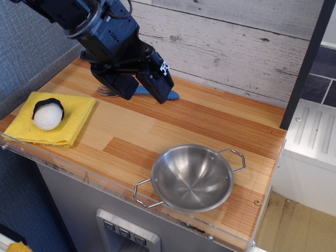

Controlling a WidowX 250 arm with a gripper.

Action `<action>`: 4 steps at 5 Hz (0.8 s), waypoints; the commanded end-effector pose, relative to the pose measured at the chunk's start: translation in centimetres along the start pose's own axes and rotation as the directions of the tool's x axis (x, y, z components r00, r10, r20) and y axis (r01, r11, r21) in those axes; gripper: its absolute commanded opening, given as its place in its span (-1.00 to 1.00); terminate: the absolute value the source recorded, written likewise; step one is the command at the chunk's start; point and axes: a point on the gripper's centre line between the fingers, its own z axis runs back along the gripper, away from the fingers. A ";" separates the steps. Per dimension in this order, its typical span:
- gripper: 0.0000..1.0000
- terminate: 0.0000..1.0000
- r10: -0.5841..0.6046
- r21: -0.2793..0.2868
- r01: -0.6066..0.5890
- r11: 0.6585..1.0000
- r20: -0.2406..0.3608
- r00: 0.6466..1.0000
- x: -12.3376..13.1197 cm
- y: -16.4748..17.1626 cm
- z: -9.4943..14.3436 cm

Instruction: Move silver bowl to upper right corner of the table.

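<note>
Here the silver bowl (192, 178) sits on the table (157, 123), near the front edge and toward the right side. It is round and shiny, and it is empty inside. It has two bent wire handles. One handle points to the front left and one points to the back right. The bowl stands upright. Its front rim is close to the clear plastic strip (68, 168) that runs along the front of the table.

The gripper (139, 86) is far from the bowl. It is at the back left of the table, by the gray wooden wall (236, 47). It is dark and bulky and points down at the wood. Its fingers are spread wide, with a gap between them. It does not touch the bowl. Something small and blue (170, 95) peeks out just behind it, and a bit of metal (106, 92) shows under it.

On the left side lies a folded yellow cloth (68, 123). A white ball with a black band (48, 114) rests on top of the cloth. The cloth and the bowl are well apart.
</note>
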 end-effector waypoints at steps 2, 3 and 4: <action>1.00 -1.00 0.006 -0.032 -0.006 0.999 0.003 1.000 -1.0 0.7 -1.8; 1.00 -1.00 0.042 -0.083 -0.042 0.996 0.004 0.999 -1.6 1.4 -3.3; 1.00 -1.00 0.034 -0.094 -0.036 0.995 -0.022 0.999 -1.9 1.8 -4.4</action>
